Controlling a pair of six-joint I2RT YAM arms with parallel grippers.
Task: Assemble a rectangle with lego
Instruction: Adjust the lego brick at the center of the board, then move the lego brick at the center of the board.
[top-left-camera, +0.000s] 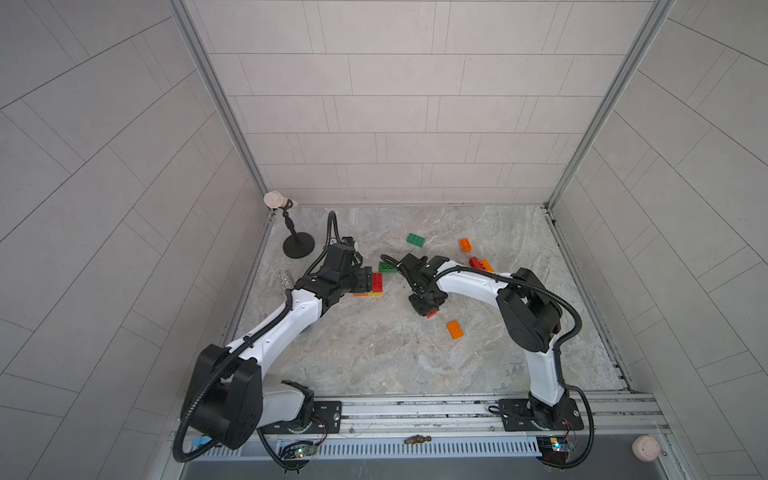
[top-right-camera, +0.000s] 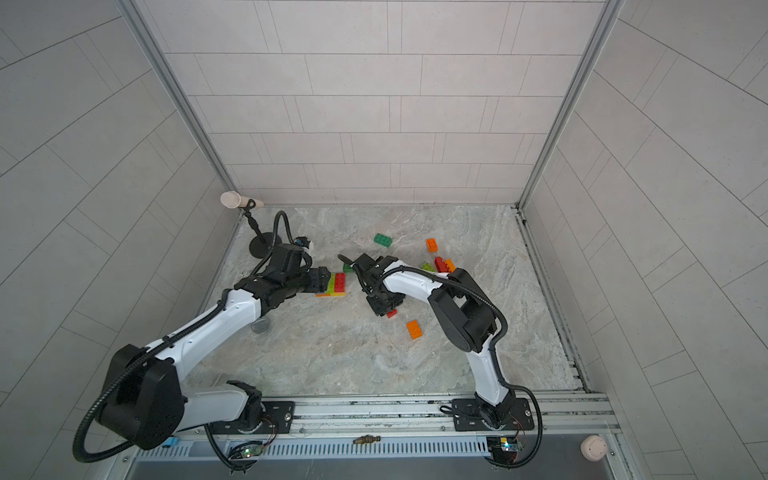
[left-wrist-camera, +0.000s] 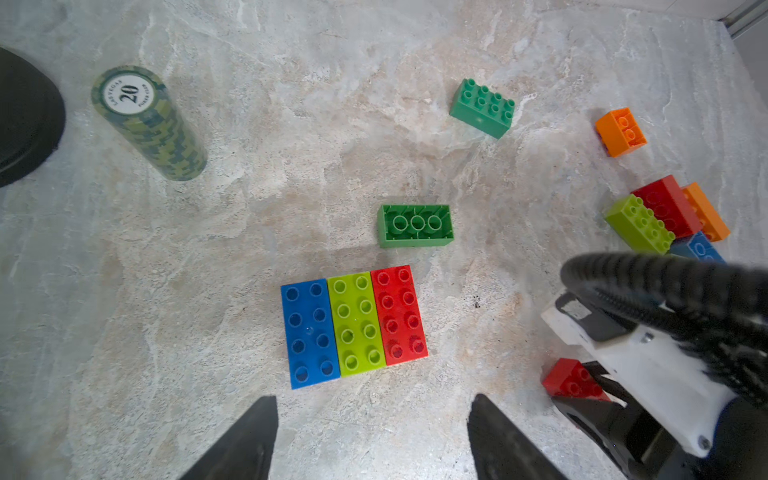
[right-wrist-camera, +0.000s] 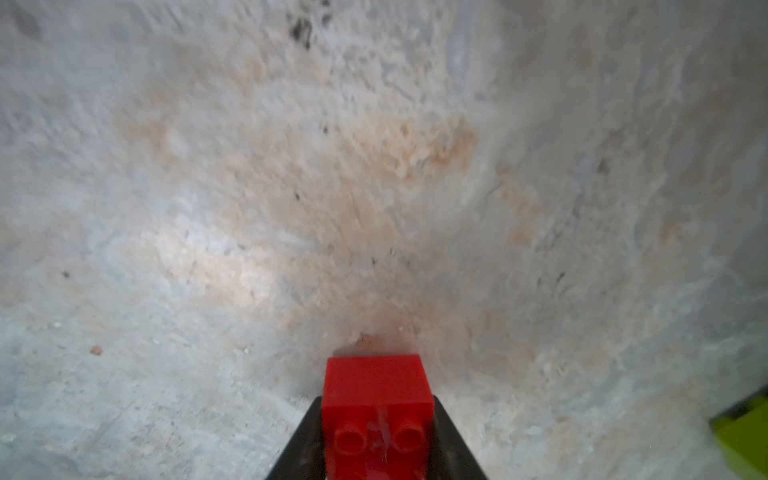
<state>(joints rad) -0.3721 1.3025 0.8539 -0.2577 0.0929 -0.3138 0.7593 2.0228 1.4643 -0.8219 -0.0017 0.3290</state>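
Observation:
A flat slab of joined lego lies left of centre: blue (left-wrist-camera: 309, 332), lime (left-wrist-camera: 357, 324) and red (left-wrist-camera: 399, 316) bricks side by side, with an orange and yellow layer (top-left-camera: 368, 294) under them. My left gripper (left-wrist-camera: 372, 415) hangs open just short of the slab, nothing between its fingers. My right gripper (right-wrist-camera: 376, 440) is shut on a red brick (right-wrist-camera: 376, 411), low over the table near the centre (top-left-camera: 432, 313). Loose lego includes an upside-down dark green brick (left-wrist-camera: 415, 225), a dark green brick (top-left-camera: 416, 240) and orange ones (top-left-camera: 465, 244) (top-left-camera: 455, 330).
A cluster of lime (left-wrist-camera: 640, 224), red (left-wrist-camera: 665, 205), orange (left-wrist-camera: 706, 212) and blue (left-wrist-camera: 702, 249) bricks lies behind the right arm. A green stack of poker chips (left-wrist-camera: 149, 124), a black stand (top-left-camera: 298, 246) and a glittery tube (top-left-camera: 284, 280) stand at the left.

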